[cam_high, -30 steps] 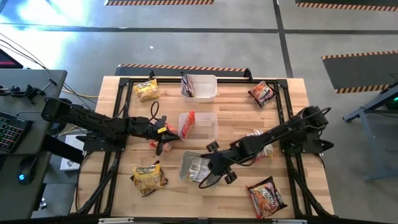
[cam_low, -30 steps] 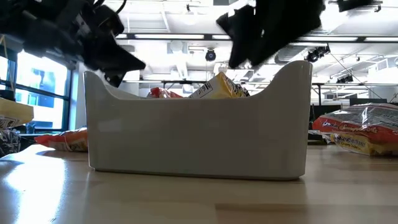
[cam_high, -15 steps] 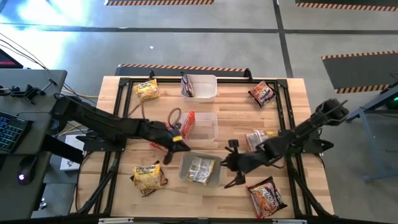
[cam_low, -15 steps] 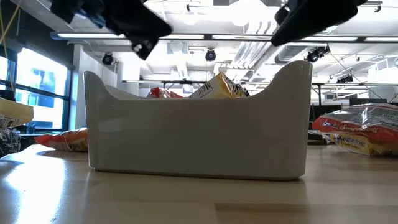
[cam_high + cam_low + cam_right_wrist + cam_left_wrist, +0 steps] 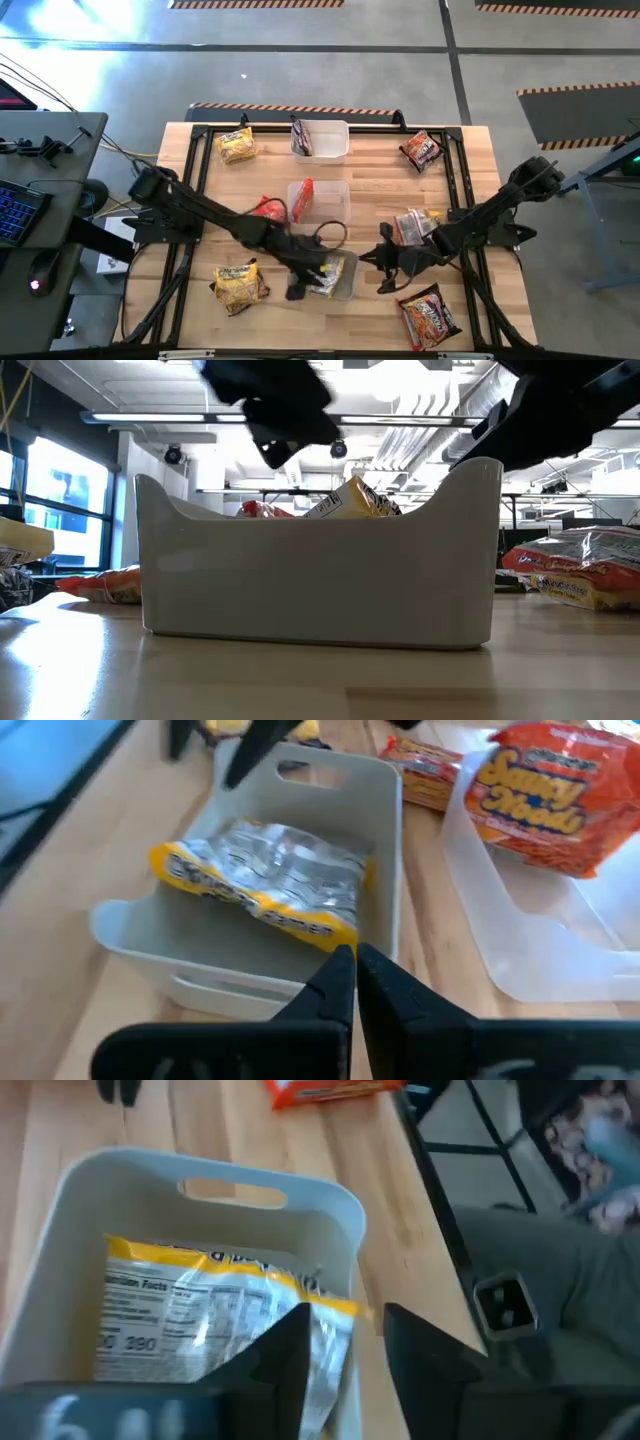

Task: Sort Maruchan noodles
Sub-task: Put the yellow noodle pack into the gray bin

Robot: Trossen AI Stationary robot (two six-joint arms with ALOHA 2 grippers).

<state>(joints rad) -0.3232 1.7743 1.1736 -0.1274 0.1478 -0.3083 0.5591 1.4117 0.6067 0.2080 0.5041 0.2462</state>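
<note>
A white tub (image 5: 345, 285) near the table's front edge holds one yellow noodle packet (image 5: 215, 1320), propped against its wall with a corner above the rim. My left gripper (image 5: 365, 1370) hangs open over the tub's near left corner with nothing between its fingers. My right gripper (image 5: 355, 985) is shut and empty, just off the tub's right end (image 5: 378, 258). A clear middle tub (image 5: 335, 200) holds a red packet (image 5: 545, 805). The far tub (image 5: 330, 140) holds a dark packet. Another red packet (image 5: 265, 207) lies flat on the table beside my left arm.
Loose packets lie about the table: yellow ones at the far left (image 5: 237, 145) and near left (image 5: 240, 285), red-brown ones at the far right (image 5: 422, 150) and near right (image 5: 430, 315), and a pale one (image 5: 412, 225) under my right arm. A black frame edges the table.
My left gripper has swung from beside the middle tub toward the table's near right, ending above the near tub and tipped further down. My right gripper has drawn back from over that tub toward the table's right edge. The yellow packet has stayed in the tub.
</note>
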